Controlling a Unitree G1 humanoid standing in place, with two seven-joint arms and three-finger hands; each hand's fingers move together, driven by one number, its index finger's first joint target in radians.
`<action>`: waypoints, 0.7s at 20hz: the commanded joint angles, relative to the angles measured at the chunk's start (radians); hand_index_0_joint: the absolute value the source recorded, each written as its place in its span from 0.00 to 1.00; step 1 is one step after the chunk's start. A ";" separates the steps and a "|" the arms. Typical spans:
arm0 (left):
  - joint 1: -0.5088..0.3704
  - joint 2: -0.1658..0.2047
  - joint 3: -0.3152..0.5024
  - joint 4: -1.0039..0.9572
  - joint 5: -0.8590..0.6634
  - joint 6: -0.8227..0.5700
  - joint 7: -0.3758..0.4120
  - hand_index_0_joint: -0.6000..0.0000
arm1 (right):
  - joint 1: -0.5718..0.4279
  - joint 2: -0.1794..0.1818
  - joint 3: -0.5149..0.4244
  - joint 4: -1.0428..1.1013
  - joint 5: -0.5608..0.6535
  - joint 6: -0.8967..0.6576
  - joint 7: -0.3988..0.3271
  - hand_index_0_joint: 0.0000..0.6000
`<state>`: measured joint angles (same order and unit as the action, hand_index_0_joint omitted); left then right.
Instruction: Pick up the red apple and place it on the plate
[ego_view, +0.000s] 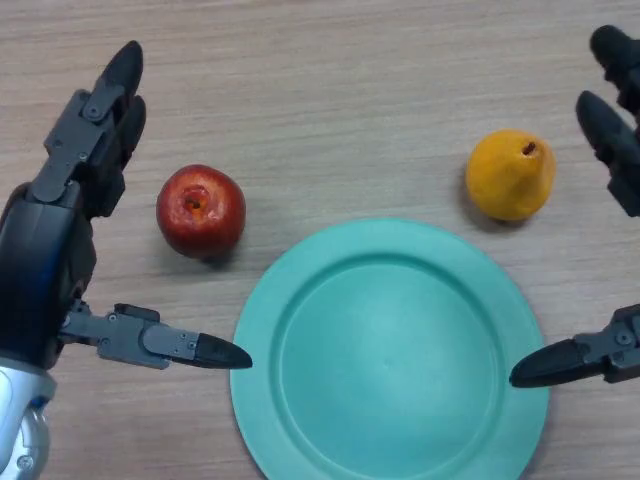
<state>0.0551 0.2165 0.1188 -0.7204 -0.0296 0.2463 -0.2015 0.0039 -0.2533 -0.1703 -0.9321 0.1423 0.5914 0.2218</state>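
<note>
Here, the left hand (70, 200) spreads wide beside the red apple (200, 211), which could roll from a glancing touch away from the plate (300, 300), while the right hand (615, 130) idles spread.

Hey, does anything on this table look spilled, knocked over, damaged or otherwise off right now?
Nothing stands out. The red apple sits stem-up and whole on the table, the orange pear lies intact, and the green plate is flat and bare. Both hands, left and right, are open.
</note>
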 joint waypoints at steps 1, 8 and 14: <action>-0.030 0.028 0.038 -0.102 -0.079 -0.043 0.004 1.00 | -0.010 -0.017 -0.079 -0.061 0.013 -0.153 -0.029 0.00; -0.091 0.066 0.112 0.025 -0.085 -0.074 0.019 1.00 | 0.026 0.000 -0.089 -0.085 -0.003 -0.195 -0.029 0.00; -0.226 0.137 0.104 0.410 -0.050 -0.273 0.015 1.00 | 0.076 0.023 -0.121 -0.111 0.002 -0.228 -0.016 0.00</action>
<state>-0.1415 0.3015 0.1908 -0.2408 -0.0817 0.1302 -0.2003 0.0863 -0.2196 -0.2343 -0.9878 0.1427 0.5338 0.2140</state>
